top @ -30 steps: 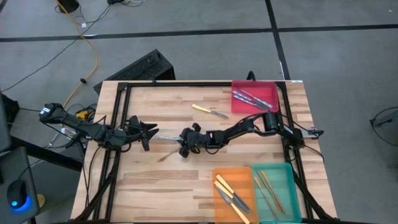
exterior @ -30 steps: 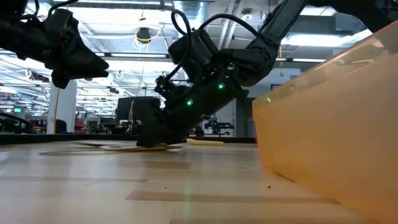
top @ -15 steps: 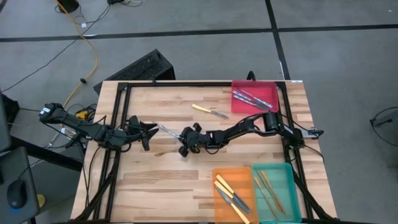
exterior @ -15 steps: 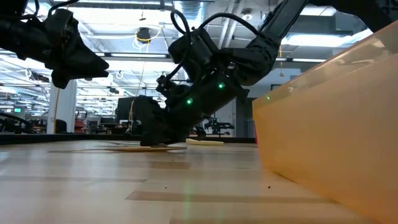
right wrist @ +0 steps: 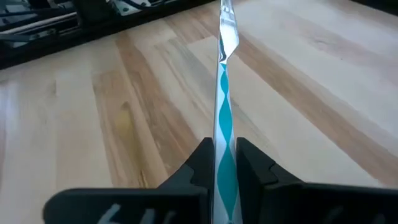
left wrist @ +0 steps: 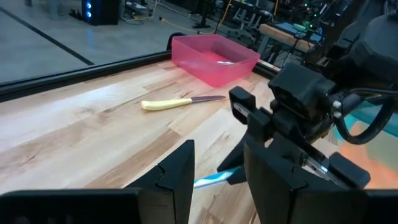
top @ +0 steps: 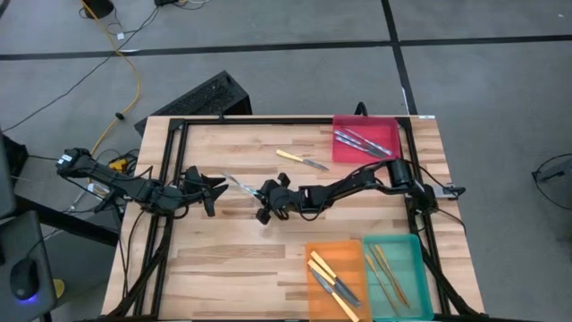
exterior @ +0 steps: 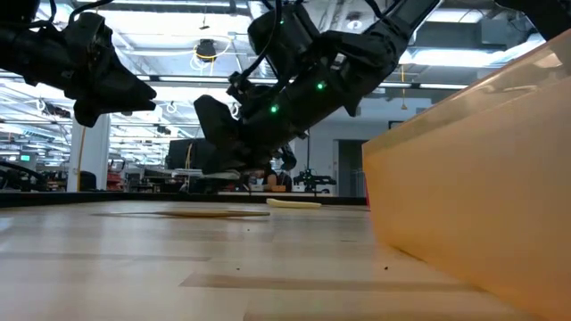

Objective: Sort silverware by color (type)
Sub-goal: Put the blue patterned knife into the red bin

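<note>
The right gripper [right wrist: 225, 163] jaws pinch a blue-handled knife [right wrist: 224, 118] (left gripper [left wrist: 217, 163] jaws parted, empty).

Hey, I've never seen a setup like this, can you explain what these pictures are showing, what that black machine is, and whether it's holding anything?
The machine is a robot with two dark arms at a wooden table. One picture looks straight down from above, one looks level across the tabletop, and two come from cameras on the arms' wrists.

On the table are three trays: a red tray with blue-handled utensils, an orange tray with yellow-handled ones, and a teal tray with wood-coloured ones. A yellow-handled knife lies loose near the red tray.

The right gripper, near the table's middle, has its fingers shut on a blue-handled utensil, lifted off the wood. A wood-coloured utensil lies flat on the table below it. The left gripper hovers at the table's left side, holding nothing.
</note>
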`<state>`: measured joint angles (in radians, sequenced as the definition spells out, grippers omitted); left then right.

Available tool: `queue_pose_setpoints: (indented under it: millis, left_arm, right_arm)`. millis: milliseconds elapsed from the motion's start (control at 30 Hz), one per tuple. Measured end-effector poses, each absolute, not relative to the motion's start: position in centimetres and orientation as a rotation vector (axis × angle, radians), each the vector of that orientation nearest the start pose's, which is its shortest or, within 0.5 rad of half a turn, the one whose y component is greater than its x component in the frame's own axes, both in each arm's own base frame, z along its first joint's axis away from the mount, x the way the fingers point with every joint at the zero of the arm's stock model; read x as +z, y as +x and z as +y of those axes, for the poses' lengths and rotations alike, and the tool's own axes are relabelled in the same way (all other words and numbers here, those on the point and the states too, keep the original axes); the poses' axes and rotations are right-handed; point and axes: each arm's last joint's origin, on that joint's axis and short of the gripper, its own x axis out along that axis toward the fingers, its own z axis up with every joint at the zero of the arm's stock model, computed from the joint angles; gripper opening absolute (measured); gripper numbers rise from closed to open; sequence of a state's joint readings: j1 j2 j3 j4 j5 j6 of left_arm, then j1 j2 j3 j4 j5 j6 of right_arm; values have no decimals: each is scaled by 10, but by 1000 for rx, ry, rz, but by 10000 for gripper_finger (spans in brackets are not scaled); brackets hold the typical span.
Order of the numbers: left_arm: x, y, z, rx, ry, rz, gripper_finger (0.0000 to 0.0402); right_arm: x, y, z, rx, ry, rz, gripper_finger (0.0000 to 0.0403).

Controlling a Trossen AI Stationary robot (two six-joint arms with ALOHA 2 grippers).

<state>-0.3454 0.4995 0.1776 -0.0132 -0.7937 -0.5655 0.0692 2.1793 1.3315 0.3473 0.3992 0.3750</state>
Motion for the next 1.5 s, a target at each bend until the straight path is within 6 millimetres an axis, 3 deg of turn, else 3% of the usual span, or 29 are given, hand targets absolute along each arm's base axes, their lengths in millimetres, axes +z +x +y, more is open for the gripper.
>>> queue_pose_setpoints:
  millis: [300,733,833,967,1200,1333,1500]
  left_arm:
    - [178,122,-22,509,-371,148,122]
    - [133,112,-16,672,-515,96,122]
    - [132,112,-16,673,-515,99,122]
    - [132,112,-16,675,-512,104,122]
    - [136,114,-16,660,-544,60,122]
    - [143,116,-17,635,-493,40,122]
    - [149,118,-18,601,-462,31,122]
  right_arm:
    - [137,462,29,-379,247,382,52]
    - [149,465,41,-295,276,295,52]
    - [165,462,43,-301,273,259,51]
    - [204,454,49,-303,201,189,6]
    - [252,426,55,-442,74,231,7]
    - [253,415,54,-501,88,325,14]
    - [242,422,54,-423,75,358,18]
